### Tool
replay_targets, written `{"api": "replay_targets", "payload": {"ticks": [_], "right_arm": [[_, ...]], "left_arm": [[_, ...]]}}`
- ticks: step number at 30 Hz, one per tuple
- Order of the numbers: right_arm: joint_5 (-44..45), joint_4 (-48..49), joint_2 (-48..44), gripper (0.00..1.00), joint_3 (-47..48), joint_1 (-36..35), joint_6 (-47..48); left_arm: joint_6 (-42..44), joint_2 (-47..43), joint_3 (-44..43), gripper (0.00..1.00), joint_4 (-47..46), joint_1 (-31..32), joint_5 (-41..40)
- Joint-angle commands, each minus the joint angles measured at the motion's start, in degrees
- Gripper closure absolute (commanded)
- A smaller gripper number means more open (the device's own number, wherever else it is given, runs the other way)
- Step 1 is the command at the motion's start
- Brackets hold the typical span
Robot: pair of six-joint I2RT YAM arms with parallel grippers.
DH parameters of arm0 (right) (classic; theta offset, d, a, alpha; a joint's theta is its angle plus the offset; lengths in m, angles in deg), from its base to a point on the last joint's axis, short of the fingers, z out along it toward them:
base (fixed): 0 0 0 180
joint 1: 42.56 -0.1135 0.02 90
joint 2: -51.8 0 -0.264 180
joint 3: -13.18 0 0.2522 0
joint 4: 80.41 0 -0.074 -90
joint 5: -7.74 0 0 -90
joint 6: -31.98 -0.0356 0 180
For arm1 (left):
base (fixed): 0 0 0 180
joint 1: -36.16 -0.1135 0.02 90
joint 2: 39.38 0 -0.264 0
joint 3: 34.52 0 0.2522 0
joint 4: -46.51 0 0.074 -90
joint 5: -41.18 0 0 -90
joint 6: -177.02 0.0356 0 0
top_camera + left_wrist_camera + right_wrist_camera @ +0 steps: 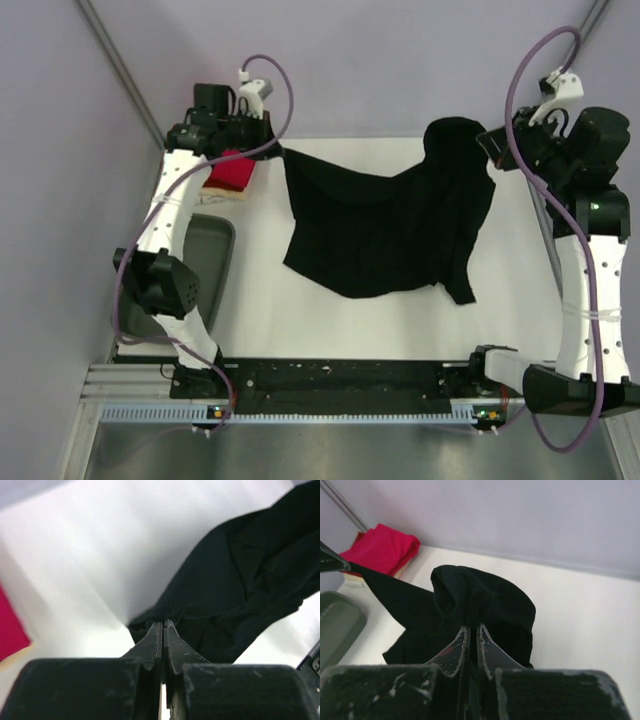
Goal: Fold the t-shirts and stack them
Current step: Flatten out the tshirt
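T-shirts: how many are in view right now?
3: black t-shirt held between left gripper and right gripper; red t-shirt folded at far-left corner; cream t-shirt under it. More may be hidden.

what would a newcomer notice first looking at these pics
The black t-shirt drapes across the middle of the white table, one corner pinched in the shut left pincer and the opposite end bunched in the shut right pincer. Red folded shirts sit at the table's far left corner, with a grey tub nearer along the left edge.
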Motion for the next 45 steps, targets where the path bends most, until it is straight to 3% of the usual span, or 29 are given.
{"api": "replay_targets", "payload": {"ticks": [1, 7, 13, 19, 26, 30, 33, 34, 35, 36, 37, 38, 40, 42, 45], "right_arm": [[-3.7, 3.3, -3.0, 1.00, 10.1, 0.4, 0.0], [-4.7, 4.0, -10.6, 1.00, 12.2, 0.3, 1.0], [-6.2, 4.5, -20.2, 1.00, 7.7, 0.3, 3.9], [-5.8, 4.7, -23.4, 1.00, 5.4, 0.3, 4.3], [-2.8, 11.1, -12.9, 1.00, -2.4, 0.3, 4.4], [-6.4, 18.8, 0.2, 1.00, -4.3, 0.2, 0.3], [-5.2, 21.3, 12.9, 1.00, -2.6, -0.2, 0.1], [-1.0, 20.0, 16.7, 0.94, -0.5, -0.3, 0.4], [1.3, 18.0, 21.3, 0.76, 2.3, -0.3, 0.2], [5.9, 14.7, 25.2, 0.58, 5.2, -0.3, 0.3], [9.8, 10.1, 29.4, 0.45, 9.1, -0.3, 0.4], [12.7, 5.3, 33.1, 0.39, 13.3, -0.3, 0.6], [18.3, -4.8, 37.8, 0.24, 19.5, -0.3, 0.3], [22.2, -9.0, 37.2, 0.18, 17.6, -0.5, -0.2], [29.2, -9.1, 30.1, 0.14, 4.9, -2.0, -1.8]], "left_arm": [[1.4, -10.8, -6.8, 1.00, -0.1, -5.2, 1.3], [2.7, -22.9, -9.5, 1.00, 1.3, -13.3, -4.3], [3.2, -25.7, -16.7, 1.00, 7.5, -18.0, -2.4], [2.2, -24.6, -18.4, 1.00, 6.8, -18.5, -3.3], [-4.2, -16.7, -9.9, 1.00, -4.8, -16.7, -3.2], [-3.1, -7.9, -8.6, 1.00, -8.5, -9.8, -9.7], [-2.6, 2.1, -12.8, 1.00, -9.7, -6.6, -16.1], [-2.6, 6.2, -15.8, 1.00, -9.5, -6.2, -17.5], [-2.4, 9.7, -18.6, 1.00, -8.8, -6.0, -19.2], [-2.1, 13.3, -21.7, 0.92, -8.1, -5.8, -21.6], [-1.9, 16.7, -23.5, 0.64, -7.8, -5.7, -23.3], [-0.3, 18.2, -24.8, 0.49, -7.4, -5.7, -24.3], [3.7, 17.7, -23.8, 0.40, -6.8, -5.4, -23.0], [10.6, 13.7, -18.4, 0.38, -6.7, -4.1, -21.4], [24.1, 2.9, -2.6, 0.39, -8.2, -0.3, -16.8]]}}
